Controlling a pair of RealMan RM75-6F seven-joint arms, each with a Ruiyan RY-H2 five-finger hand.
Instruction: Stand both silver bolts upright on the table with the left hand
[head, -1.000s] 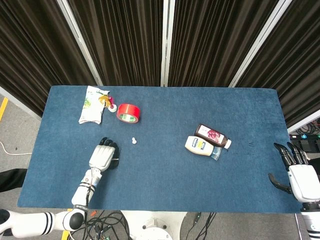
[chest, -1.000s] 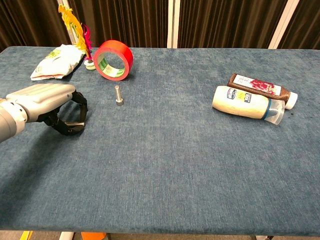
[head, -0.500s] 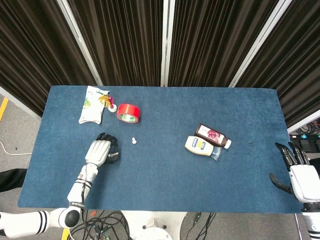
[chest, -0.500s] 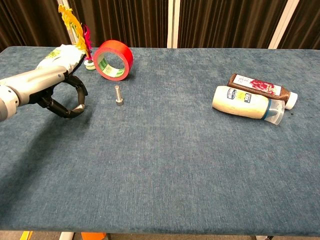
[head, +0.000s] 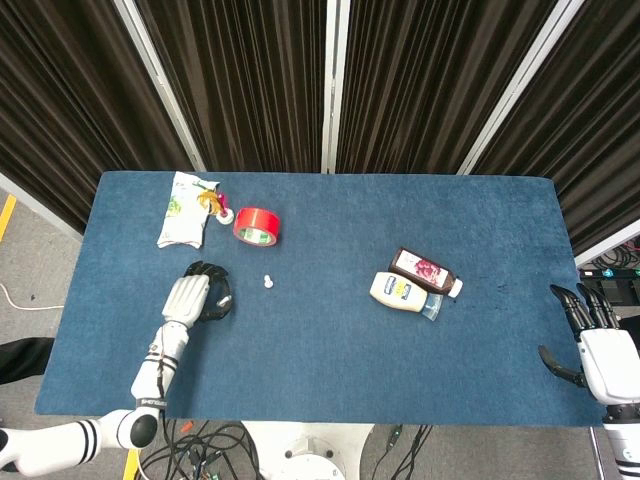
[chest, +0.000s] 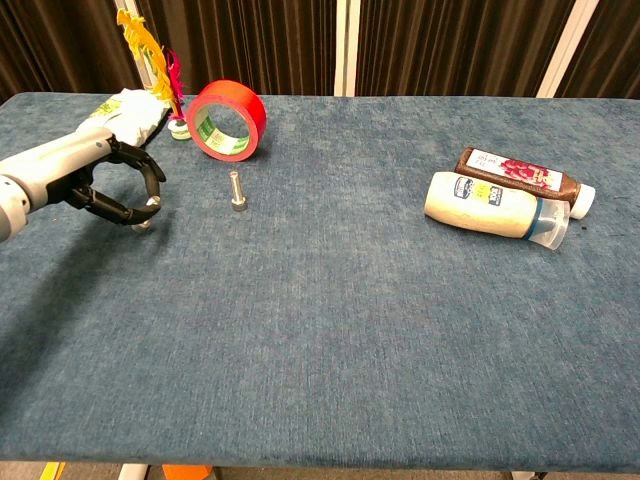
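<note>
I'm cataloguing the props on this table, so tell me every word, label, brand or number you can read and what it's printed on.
None can be read with certainty.
White bottle: blue and yellow label, print too blurred.
Brown bottle: white label with red picture, text too small.
Red tape roll: green-and-white printed label inside the core, illegible.
Snack bag: printing blurred in both views.

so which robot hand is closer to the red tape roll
Left. The left robot hand sits just in front of the red tape roll; the right robot hand is off the table's far right edge.
</note>
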